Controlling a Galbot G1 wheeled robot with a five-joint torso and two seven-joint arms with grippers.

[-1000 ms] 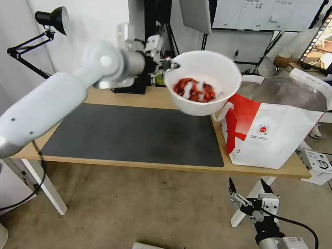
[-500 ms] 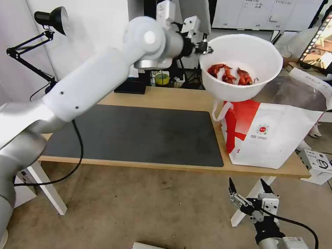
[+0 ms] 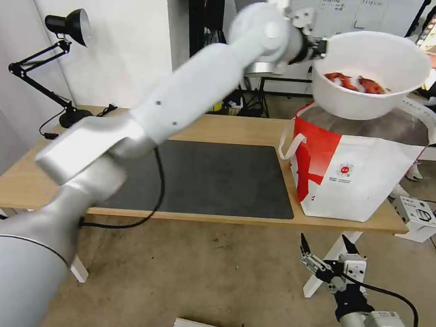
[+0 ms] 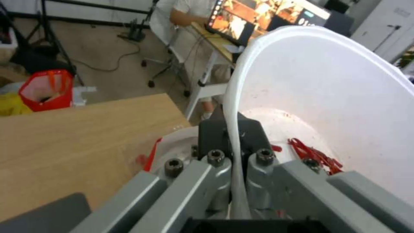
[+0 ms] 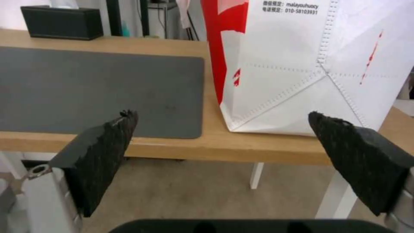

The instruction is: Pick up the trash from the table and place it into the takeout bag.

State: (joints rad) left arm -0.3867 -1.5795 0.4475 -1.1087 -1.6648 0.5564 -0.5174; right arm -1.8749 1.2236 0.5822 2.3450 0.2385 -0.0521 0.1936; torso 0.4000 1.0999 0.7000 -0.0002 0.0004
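Bowl (image 3: 371, 77) carried rightward over takeout bag (image 3: 356, 173); contents probably red shells.

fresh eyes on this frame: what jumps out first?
The left hand clamps the rim of the white bowl of red shells, held high above the open takeout bag at the table's right end. The right hand hangs open, low in front of the table edge.

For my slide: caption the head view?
Left end effector holds white bowl above takeout bag.
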